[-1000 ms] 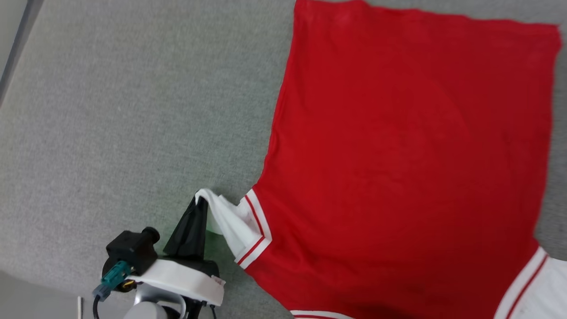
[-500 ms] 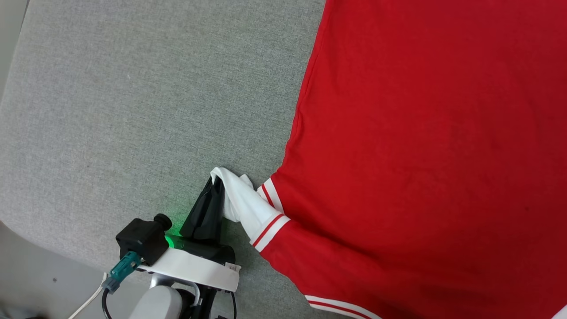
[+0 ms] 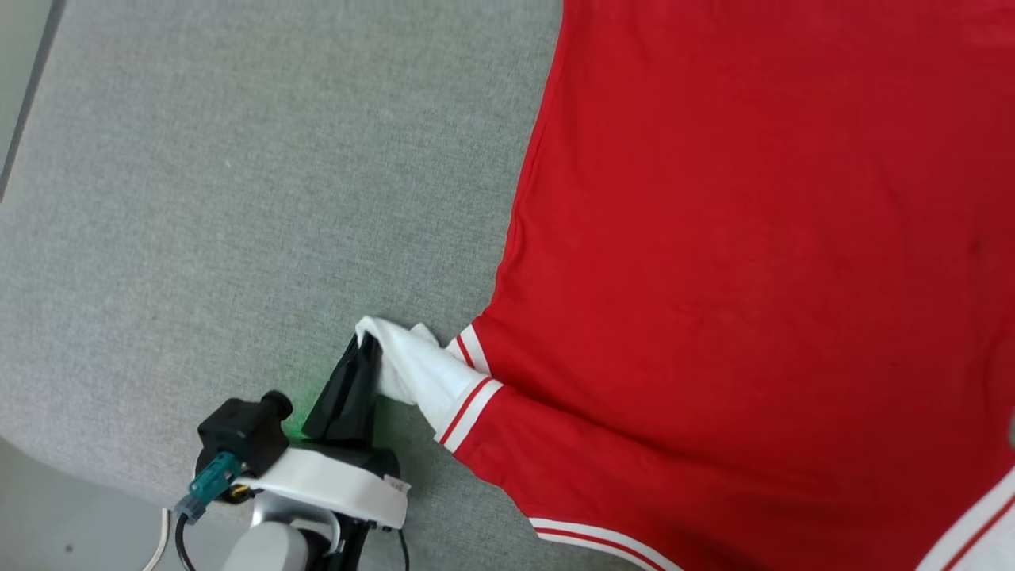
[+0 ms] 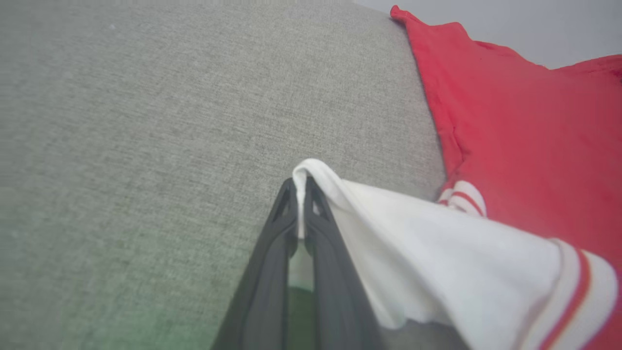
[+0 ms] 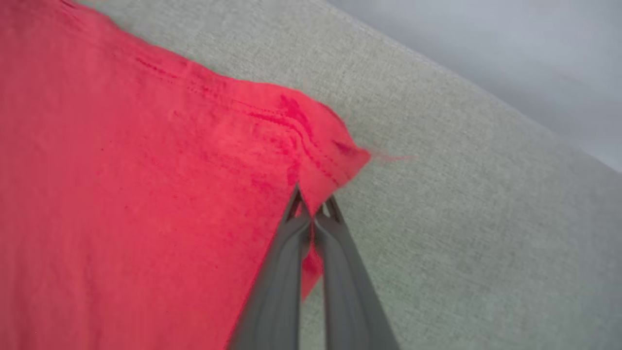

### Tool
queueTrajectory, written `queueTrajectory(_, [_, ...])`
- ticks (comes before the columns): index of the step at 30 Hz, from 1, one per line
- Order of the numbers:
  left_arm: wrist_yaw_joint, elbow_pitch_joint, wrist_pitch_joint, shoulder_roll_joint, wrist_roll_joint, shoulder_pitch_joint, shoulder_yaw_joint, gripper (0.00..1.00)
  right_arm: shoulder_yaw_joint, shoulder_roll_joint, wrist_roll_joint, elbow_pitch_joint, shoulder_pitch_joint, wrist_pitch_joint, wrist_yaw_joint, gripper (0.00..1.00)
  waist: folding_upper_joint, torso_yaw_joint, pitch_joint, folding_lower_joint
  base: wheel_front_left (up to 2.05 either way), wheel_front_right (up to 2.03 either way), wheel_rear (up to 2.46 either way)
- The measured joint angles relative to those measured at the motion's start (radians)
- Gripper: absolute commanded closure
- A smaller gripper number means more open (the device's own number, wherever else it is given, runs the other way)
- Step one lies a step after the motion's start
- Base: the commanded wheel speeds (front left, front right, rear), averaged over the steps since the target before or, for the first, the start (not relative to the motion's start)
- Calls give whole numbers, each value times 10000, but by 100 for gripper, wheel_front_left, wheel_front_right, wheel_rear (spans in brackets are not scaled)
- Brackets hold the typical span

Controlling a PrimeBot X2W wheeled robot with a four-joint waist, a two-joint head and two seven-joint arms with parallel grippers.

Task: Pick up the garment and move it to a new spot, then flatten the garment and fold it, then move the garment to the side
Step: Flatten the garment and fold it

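Garment (image 3: pixel 753 277) lies spread at frame right on the grey tabletop (image 3: pixel 238 198); left hand (image 3: pixel 365 345) still pinches its white sleeve (image 3: pixel 416 373), right hand (image 5: pixel 313 204) pinches a red corner, so flattening seems under way.

garment (image 3: pixel 714 277): cut off by the head view's top, right and bottom edges.
right gripper (image 5: pixel 315 210): smeared by blur in its wrist view.
left gripper (image 4: pixel 300 188): base runs off the bottom edge.

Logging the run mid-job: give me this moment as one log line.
left claw: shut on white sleeve of red jersey shirt | right claw: shut on red corner | shirt: spread on grey fabric surface
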Motion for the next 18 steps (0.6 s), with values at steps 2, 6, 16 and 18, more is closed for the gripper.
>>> queueTrajectory(2, [-8, 52, 4, 8, 69, 169, 109, 100, 113, -40, 251, -69, 127, -314, 0, 100, 0, -100, -271, 0, 0, 0, 0])
queueTrajectory(6, [10, 138, 4, 84, 113, 546, 337, 100, 491, -274, 802, -462, 756, -901, 0, 100, 0, -354, -891, 0, 0, 0, 0])
queueTrajectory(16, [261, 257, 119, 474, 8, 1627, 662, 100, 794, -1607, 2150, -2314, 3891, -2050, 2, 100, 1, -1177, -2532, -1, 0, 0, 0])
queueTrajectory(18, [320, 236, 173, 535, -35, 1835, 708, 100, 658, -1845, 2366, -2621, 4744, -2169, 0, 100, 1, -1365, -2817, -1, 0, 0, 0])
